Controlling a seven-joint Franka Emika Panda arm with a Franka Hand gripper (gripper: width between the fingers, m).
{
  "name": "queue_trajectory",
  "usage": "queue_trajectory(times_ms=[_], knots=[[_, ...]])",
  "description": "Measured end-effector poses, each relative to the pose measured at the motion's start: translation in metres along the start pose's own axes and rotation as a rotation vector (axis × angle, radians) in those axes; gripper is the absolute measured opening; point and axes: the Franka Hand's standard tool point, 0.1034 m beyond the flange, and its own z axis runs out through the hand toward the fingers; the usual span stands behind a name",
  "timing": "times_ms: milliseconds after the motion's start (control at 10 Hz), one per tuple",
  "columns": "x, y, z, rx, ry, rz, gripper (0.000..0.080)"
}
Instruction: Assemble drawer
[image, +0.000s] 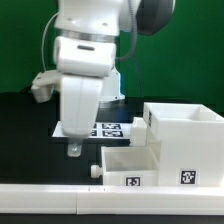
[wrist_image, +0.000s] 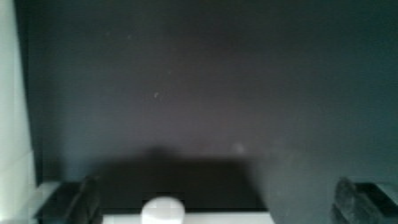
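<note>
We find the drawer, a matt white moulded plastic unit, at the exterior view's right, on the black counter (image: 25, 120). Its cube-like box housing (image: 190, 135) stands upright, flat-walled, open on top, with a square black-and-white tag on its near face. One smaller white open-topped tray (image: 125, 160), also tagged, lies against the housing's lower side, touching it. We judge it partly entered and not yet pushed home; how deep it sits cannot be told. Its small rounded white knob (image: 95, 172) points away from the housing. A second tray cannot be identified with certainty, so at least one seating is left to do.

The white two-finger gripper (image: 72, 150) hangs just beside the knob, low over the counter. In the wrist view its dark fingers (wrist_image: 63, 200) stand wide apart, the knob between them untouched; it has hold of nothing.

Further out, the thin flat white marker board (image: 105, 128) lies behind the arm, and a long smooth white bar (image: 60, 200) runs along the near edge.
</note>
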Motion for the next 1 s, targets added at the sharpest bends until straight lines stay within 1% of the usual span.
queue_trajectory(times_ms=[100, 200, 300, 400, 600, 700, 900, 1000], knots=[[-0.003, -0.004, 0.004, 0.012, 0.042, 0.017, 0.0649], [-0.004, -0.007, 0.006, 0.006, 0.093, 0.025, 0.0649], [-0.001, -0.012, 0.008, 0.008, 0.135, 0.045, 0.0649], [0.006, -0.015, 0.009, 0.012, 0.165, 0.057, 0.0649], [0.025, -0.019, 0.012, 0.011, 0.258, 0.105, 0.0649], [0.033, -0.019, 0.017, 0.004, 0.291, 0.109, 0.0649], [0.032, -0.015, 0.035, 0.01, 0.385, 0.15, 0.0649], [0.038, -0.013, 0.039, 0.016, 0.4, 0.177, 0.0649]])
